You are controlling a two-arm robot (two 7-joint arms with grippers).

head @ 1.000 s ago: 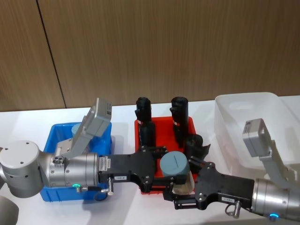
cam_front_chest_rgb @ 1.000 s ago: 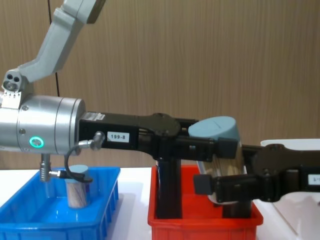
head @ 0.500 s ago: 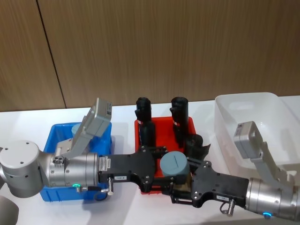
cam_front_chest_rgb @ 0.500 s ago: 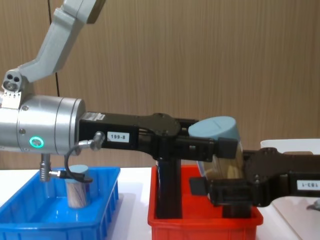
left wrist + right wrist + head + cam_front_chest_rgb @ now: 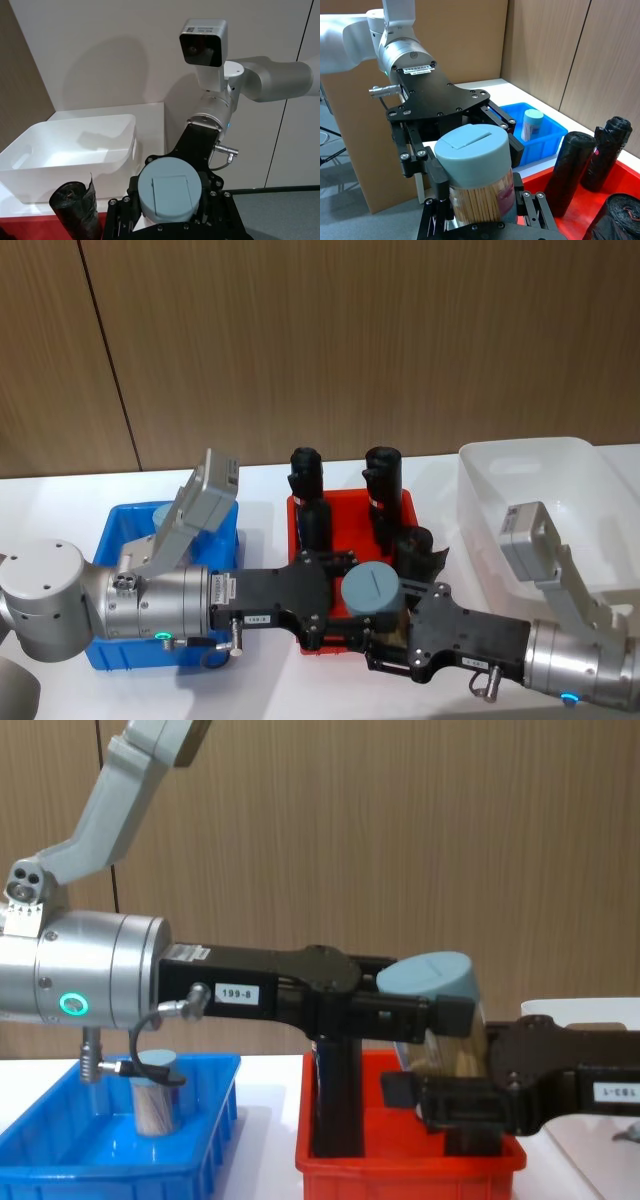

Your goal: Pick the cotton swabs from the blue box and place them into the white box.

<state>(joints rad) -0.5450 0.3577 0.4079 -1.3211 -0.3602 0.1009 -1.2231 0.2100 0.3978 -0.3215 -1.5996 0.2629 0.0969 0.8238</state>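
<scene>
A clear round plastic jar [image 5: 476, 170] with a flat pale-blue lid, packed with thin pale sticks, hangs above the front edge of the red bin [image 5: 400, 1160], mid-bench [image 5: 265, 490]. The left gripper [image 5: 352, 590] opens around it near the lid and the right gripper [image 5: 390, 628] clamps its body (black fingers press its sides). A second jar [image 5: 155, 1092] stands at the far edge of the blue box [image 5: 215, 1120]. The translucent white box [image 5: 480, 502] sits open-topped at the bench's right end. Crinkled black rolls [image 5: 305, 480] stand in the red bin behind the held jar.
</scene>
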